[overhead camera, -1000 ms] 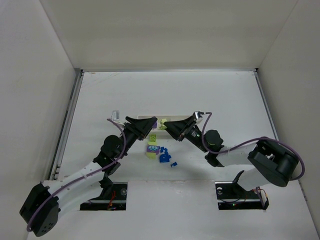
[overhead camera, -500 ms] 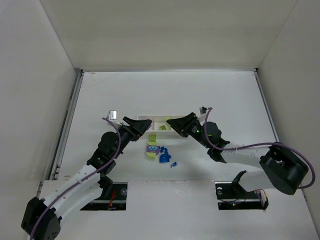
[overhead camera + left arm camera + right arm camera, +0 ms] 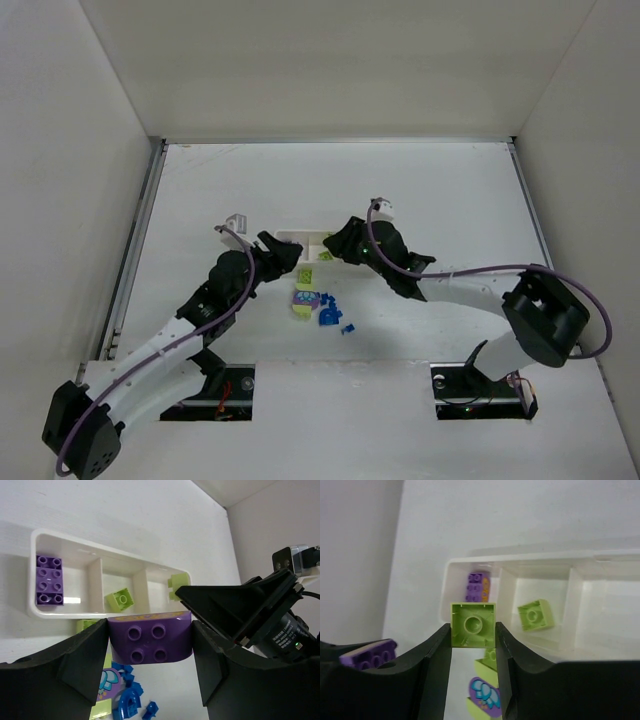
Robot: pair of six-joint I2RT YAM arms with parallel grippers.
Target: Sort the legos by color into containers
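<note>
My left gripper is shut on a purple brick and holds it just in front of the white tray. My right gripper is shut on a lime brick above the tray's near edge. In the left wrist view the tray's left compartment holds a purple brick and the middle one a lime brick. The third compartment looks bare in the right wrist view. The two grippers are close together, tips almost facing.
A loose pile lies on the table in front of the tray: blue pieces, a lime brick and a purple printed piece. White walls enclose the table on three sides.
My right gripper has turned and come down toward the tray with the lime brick. My left gripper has shifted slightly, still holding the purple brick.
</note>
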